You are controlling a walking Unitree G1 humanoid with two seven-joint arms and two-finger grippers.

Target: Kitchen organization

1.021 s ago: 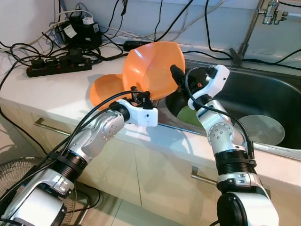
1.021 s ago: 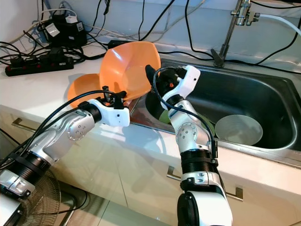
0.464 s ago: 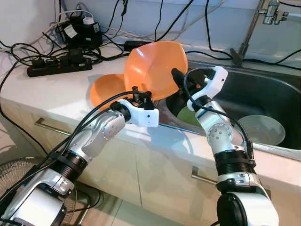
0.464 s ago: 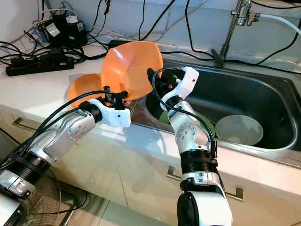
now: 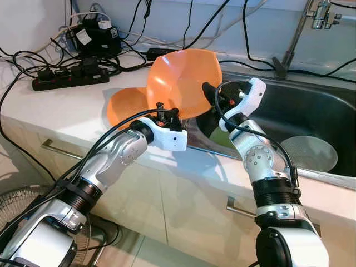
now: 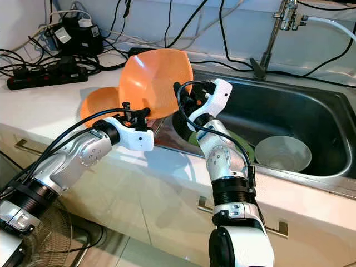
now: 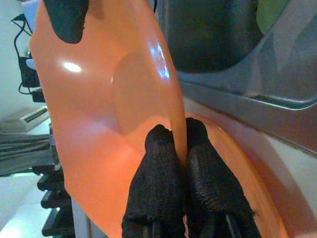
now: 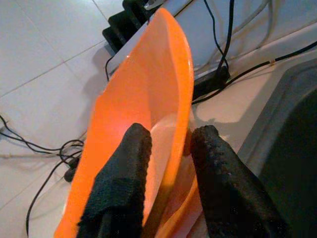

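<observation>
The orange bowl stands tilted above the bench, left of the sink. Left tool pinches its near rim; right tool straddles its right rim, fingers not closed.

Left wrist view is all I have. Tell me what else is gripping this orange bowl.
Observer: The right gripper straddles the orange bowl at its rim on the sink side, one finger on each face; a gap shows beside one finger, so I cannot call it clamped.
Operator: Report what lies under the bowl.
Observer: A second orange bowl rests on the white counter beside the sink, behind the left gripper, which is pinched on the raised bowl's lower rim.
Operator: Say what is in the sink.
Observer: A pale bowl sits on the basin floor, and something green lies to its left, partly hidden by the right arm.
</observation>
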